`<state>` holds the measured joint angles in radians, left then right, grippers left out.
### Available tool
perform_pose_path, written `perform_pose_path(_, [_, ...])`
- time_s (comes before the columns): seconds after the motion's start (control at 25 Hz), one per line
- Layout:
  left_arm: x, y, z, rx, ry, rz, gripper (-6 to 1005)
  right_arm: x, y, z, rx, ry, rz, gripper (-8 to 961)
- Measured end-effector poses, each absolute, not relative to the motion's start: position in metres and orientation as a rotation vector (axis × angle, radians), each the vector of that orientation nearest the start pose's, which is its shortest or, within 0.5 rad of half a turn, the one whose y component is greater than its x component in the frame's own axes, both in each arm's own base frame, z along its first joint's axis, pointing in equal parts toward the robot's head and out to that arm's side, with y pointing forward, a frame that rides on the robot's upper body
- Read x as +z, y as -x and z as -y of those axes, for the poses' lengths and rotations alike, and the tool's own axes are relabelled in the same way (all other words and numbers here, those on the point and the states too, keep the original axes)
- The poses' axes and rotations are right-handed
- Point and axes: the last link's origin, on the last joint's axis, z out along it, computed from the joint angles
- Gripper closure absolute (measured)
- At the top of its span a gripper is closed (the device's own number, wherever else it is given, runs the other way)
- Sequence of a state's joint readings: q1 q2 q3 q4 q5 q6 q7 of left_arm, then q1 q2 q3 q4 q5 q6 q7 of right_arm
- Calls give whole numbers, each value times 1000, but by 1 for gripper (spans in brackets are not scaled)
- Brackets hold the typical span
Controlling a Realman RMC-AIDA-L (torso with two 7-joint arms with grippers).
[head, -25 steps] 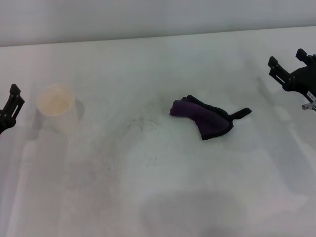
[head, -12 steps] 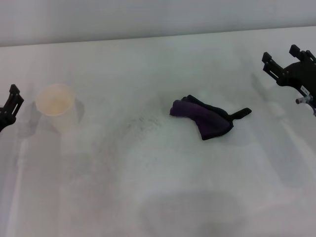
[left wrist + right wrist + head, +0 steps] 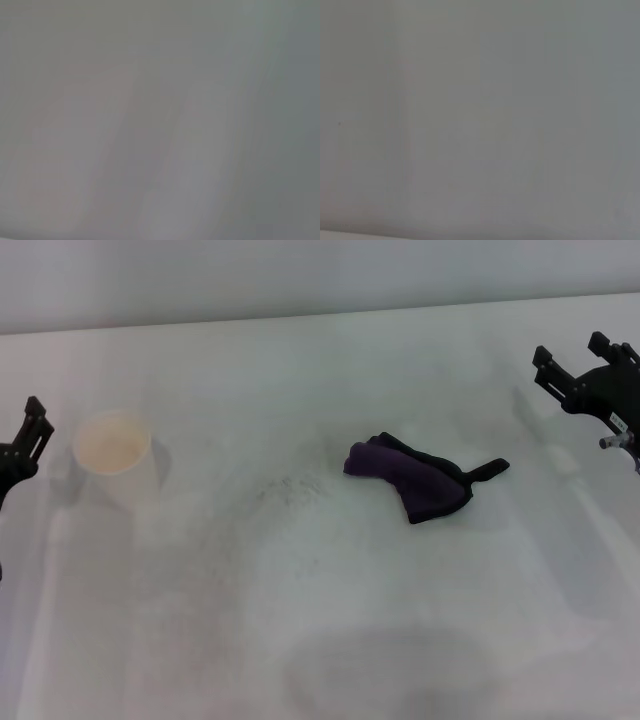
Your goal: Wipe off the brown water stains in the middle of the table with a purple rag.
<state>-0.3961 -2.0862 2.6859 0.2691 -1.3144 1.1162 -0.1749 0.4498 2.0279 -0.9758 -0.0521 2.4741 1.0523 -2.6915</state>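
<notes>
The purple rag [image 3: 415,478] lies crumpled on the white table [image 3: 330,620], right of centre, with its black loop tab pointing right. The brown water stains [image 3: 290,488] show only as a faint speckled patch to the left of the rag. My right gripper [image 3: 572,352] hovers open and empty at the right edge, well clear of the rag and farther back. At the left edge, beside the paper cup, is my left gripper [image 3: 30,430]. Both wrist views show only blank grey surface.
A white paper cup [image 3: 113,455] with a cream inside stands upright at the left, close to the left gripper. The table's far edge [image 3: 320,315] meets a grey wall.
The right gripper shifted slightly left, then held still. The left gripper edged a little right, toward the cup. Rag and cup have not moved.
</notes>
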Motion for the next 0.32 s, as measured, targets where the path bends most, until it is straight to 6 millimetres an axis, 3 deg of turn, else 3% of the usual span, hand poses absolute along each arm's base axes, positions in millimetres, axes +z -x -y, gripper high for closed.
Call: perform_pose_path(0.32, [-44,322,-321,-764,1566,759,109,4,-372,-333,603,1706,-762,125])
